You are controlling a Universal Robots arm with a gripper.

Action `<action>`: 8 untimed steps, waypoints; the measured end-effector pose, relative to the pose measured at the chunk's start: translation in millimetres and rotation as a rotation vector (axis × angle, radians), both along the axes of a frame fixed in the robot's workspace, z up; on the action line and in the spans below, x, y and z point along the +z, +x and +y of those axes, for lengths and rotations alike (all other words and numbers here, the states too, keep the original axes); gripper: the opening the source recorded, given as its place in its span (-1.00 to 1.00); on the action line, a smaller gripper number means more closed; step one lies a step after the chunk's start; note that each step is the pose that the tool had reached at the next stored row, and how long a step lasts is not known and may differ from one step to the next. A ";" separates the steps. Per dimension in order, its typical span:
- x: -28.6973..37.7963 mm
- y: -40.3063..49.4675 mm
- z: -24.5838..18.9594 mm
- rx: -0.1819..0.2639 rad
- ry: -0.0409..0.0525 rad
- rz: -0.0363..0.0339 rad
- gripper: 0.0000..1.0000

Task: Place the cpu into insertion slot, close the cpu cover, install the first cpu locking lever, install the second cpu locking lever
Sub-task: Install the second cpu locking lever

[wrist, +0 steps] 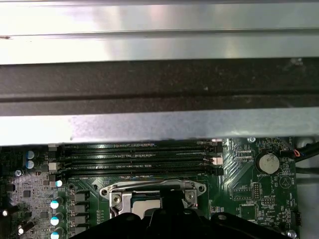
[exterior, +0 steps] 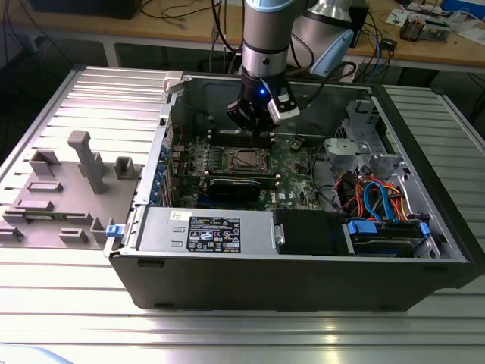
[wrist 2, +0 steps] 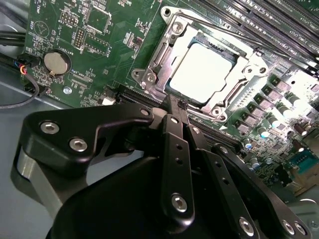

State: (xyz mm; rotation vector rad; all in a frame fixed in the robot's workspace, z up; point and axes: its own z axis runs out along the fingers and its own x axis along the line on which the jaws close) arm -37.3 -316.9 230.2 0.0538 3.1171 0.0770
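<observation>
The cpu (wrist 2: 202,72) lies flat in the socket on the green motherboard, its silvery top facing up. The cpu cover (wrist 2: 162,57), a thin metal frame, lies down around it. In the exterior view the socket with the cpu (exterior: 246,159) sits mid-board, and my gripper (exterior: 252,133) hangs just behind and above it. In the second wrist view my gripper (wrist 2: 172,102) is shut with nothing in it, its tip close to the socket's near edge. A thin lever rod (wrist 2: 227,32) runs along one side of the socket; whether it is latched I cannot tell.
Memory slots (wrist: 139,157) run beside the socket, and a coin battery (wrist 2: 55,62) sits on the board. A black card (exterior: 242,186) lies in front of the socket. The case walls, drive bays with orange and blue cables (exterior: 371,197) and the power supply (exterior: 204,231) hem the board in.
</observation>
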 end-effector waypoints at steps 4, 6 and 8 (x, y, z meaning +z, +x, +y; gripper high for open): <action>0.1 0.0 -1.3 0.000 -0.0001 0.0001 -0.79; 0.0 0.0 -2.5 0.000 0.0001 -0.0001 -0.79; 0.0 0.0 -2.6 0.000 0.0000 -0.0001 -0.79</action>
